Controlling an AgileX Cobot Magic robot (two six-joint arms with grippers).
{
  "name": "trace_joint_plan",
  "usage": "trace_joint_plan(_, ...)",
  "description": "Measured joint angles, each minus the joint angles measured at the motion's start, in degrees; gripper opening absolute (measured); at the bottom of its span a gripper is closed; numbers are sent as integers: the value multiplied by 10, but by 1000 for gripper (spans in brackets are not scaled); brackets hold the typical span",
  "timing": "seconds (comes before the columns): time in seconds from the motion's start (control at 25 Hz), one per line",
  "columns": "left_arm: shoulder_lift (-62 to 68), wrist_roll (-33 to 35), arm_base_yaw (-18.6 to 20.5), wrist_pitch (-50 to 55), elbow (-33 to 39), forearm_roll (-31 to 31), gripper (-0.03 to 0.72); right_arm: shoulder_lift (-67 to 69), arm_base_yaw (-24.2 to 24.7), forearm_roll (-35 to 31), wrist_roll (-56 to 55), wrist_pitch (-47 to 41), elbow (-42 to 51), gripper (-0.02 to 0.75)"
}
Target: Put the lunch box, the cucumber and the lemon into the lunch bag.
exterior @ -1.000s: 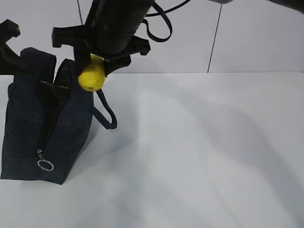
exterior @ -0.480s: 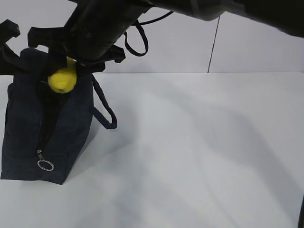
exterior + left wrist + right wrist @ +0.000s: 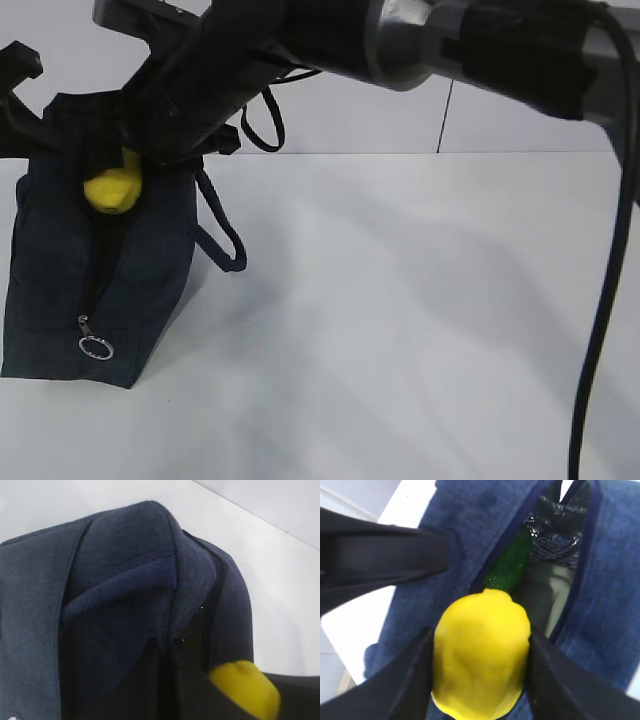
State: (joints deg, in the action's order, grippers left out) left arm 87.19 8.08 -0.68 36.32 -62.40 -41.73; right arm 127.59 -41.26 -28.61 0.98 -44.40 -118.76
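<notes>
The navy lunch bag [image 3: 60,270] stands at the left with its top zipper open. My right gripper [image 3: 120,178] reaches across and is opening around the yellow lemon [image 3: 112,190], which sits at the bag's opening. In the right wrist view the lemon [image 3: 480,652] is between both fingers [image 3: 415,680], just above the dark green cucumber [image 3: 510,565] lying inside the bag. A pale surface [image 3: 545,597] beside the cucumber looks like the lunch box. My left gripper [image 3: 18,100] holds the bag's top left edge [image 3: 150,540]; fabric hides its jaws.
The bag's looped handle [image 3: 225,235] hangs on its right side, under my right arm [image 3: 420,40]. A silver ring pull [image 3: 95,347] hangs low on the bag's front. The white table [image 3: 420,320] stretches right of the bag, with a wall behind.
My right gripper has carried the lemon left and slightly down, from beside the handle to the bag's open top. The bag and my left gripper have stayed in place.
</notes>
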Motion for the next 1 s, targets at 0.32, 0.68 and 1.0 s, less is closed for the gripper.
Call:
trace_joint_plan(0.32, 0, 0, 0, 0, 0, 0, -5, 7, 0, -10, 9, 19, 0, 631)
trace_joint_plan(0.68, 0, 0, 0, 0, 0, 0, -5, 7, 0, -14, 19, 21, 0, 640)
trace_joint_plan(1.0, 0, 0, 0, 0, 0, 0, -5, 7, 0, -28, 78, -19, -8, 640)
